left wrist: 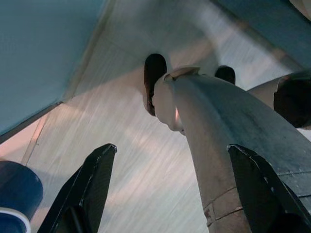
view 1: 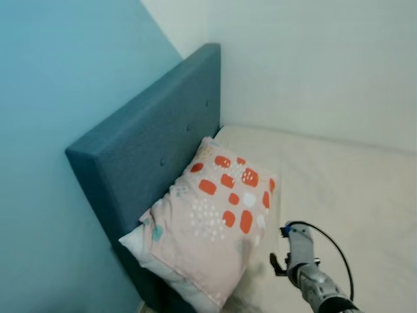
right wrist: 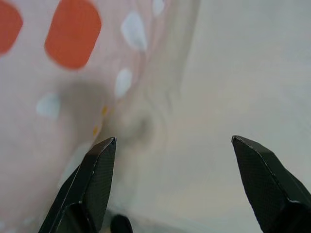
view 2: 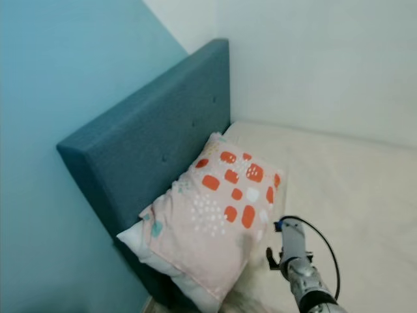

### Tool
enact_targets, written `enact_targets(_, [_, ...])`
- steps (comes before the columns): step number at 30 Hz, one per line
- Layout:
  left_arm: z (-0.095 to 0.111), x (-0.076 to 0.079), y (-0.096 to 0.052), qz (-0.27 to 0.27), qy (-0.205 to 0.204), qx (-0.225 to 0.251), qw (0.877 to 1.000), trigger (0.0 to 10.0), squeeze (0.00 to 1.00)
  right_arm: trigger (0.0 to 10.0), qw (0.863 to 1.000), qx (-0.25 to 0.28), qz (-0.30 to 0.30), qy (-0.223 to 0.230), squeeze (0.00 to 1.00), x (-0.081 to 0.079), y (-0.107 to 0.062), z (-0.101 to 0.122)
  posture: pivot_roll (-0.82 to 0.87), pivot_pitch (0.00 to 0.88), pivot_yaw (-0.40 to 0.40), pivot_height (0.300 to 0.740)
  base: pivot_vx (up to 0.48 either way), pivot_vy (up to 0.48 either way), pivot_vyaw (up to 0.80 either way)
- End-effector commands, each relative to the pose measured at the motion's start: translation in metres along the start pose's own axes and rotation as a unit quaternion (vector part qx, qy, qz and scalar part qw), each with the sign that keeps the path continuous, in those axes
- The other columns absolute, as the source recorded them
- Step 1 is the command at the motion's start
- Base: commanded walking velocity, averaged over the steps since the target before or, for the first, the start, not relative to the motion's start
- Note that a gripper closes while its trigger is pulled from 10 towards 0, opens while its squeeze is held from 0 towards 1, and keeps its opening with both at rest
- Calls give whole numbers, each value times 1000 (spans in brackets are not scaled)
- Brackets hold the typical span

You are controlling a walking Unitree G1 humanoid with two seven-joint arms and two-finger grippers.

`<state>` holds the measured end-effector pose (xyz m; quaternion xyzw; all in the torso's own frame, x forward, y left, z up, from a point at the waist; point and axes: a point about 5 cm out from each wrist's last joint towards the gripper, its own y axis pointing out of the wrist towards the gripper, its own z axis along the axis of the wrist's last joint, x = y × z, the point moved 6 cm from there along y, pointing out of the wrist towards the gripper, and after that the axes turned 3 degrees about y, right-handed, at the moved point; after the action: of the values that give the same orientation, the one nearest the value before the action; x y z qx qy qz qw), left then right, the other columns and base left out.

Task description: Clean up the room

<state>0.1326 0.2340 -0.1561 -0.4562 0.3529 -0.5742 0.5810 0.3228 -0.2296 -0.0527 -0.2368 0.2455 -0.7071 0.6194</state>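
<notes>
On the bed [view 1: 339, 182], a pink pillow [view 1: 212, 218] with orange and white spots is leaning against the blue headboard [view 1: 153, 147]. Its upper corner is touching the headboard, and its lower corner is reaching the near edge of the mattress. A second, white pillow [view 1: 140, 251] is lying under it and is showing at the lower left side. The bed is standing in the corner of the room, with a light blue wall [view 1: 58, 98] on the left and a white wall [view 1: 313, 65] behind it.

The right arm [view 1: 313, 274] is reaching up from below, just beside the right edge of the pillow, and a black cable is looping along it. In the right wrist view, the right gripper [right wrist: 182, 160] is standing open: its two black fingers [right wrist: 92, 179] are wide apart, pointing at the place where the pillow's edge is meeting the cream sheet [right wrist: 243, 73]. They are holding nothing.

In the left wrist view, the left gripper [left wrist: 180, 170] is open too and is hanging over a light wooden floor [left wrist: 121, 145], with the robot's leg [left wrist: 218, 136] and foot between its fingers.
</notes>
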Motion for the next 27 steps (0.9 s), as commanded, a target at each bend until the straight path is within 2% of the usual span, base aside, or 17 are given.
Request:
enact_targets(1, [-7, -5, -2, 5, -7, -8, 1000, 10000, 0, 10000, 1000, 16, 4, 24, 0, -8, 1, 8, -169, 42, 4, 736, 0, 0, 0])
enact_targets(2, [-6, -7, -2, 7, -7, -6, 1000, 10000, 0, 10000, 997, 41, -8, 59, 0, -1, 1, 21, -171, 45, 5, 726, 0, 0, 0])
enact_targets(3, [-5, -8, -3, 8, -6, -5, 1000, 10000, 0, 10000, 997, 47, -10, 67, 0, 0, 1, 24, -172, 48, 5, 721, 0, 0, 0])
enact_targets(11, [-5, -10, -4, 6, -2, -3, 1000, 10000, 0, 10000, 995, 65, 2, 79, 0, -4, 1, 36, -173, 55, 3, 696, 0, 0, 0])
enact_targets(18, [-1, -9, -3, 11, -20, 8, 1000, 10000, 0, 10000, 988, 94, 22, 121, 0, -7, 0, 50, -172, 67, 0, 671, 0, 0, 0])
enact_targets(20, [6, -7, -2, 9, -28, 23, 999, 10000, 0, 10000, 984, 102, 18, 143, 0, -3, 0, 54, -170, 80, -3, 661, 0, 0, 0])
enact_targets(22, [6, -7, -2, 9, -28, 23, 999, 10000, 0, 10000, 984, 102, 18, 143, 0, -3, 0, 54, -170, 80, -3, 661, 0, 0, 0])
enact_targets(24, [21, -1, -1, -9, -44, 55, 997, 10000, 0, 10000, 976, 111, 10, 186, 0, 5, -1, 58, -167, 95, -4, 651, 0, 0, 0])
enact_targets(25, [31, 3, -2, -26, -39, 73, 996, 10000, 0, 10000, 970, 116, 10, 211, 0, 8, -1, 60, -165, 99, -3, 646, 0, 0, 0])
enact_targets(26, [31, 3, -2, -26, -39, 73, 996, 10000, 0, 10000, 970, 116, 10, 211, 0, 8, -1, 60, -165, 99, -3, 646, 0, 0, 0])
enact_targets(27, [42, 10, -3, -50, -20, 94, 994, 10000, 0, 10000, 964, 122, 12, 237, 0, 11, -2, 61, -163, 102, -2, 641, 0, 0, 0])
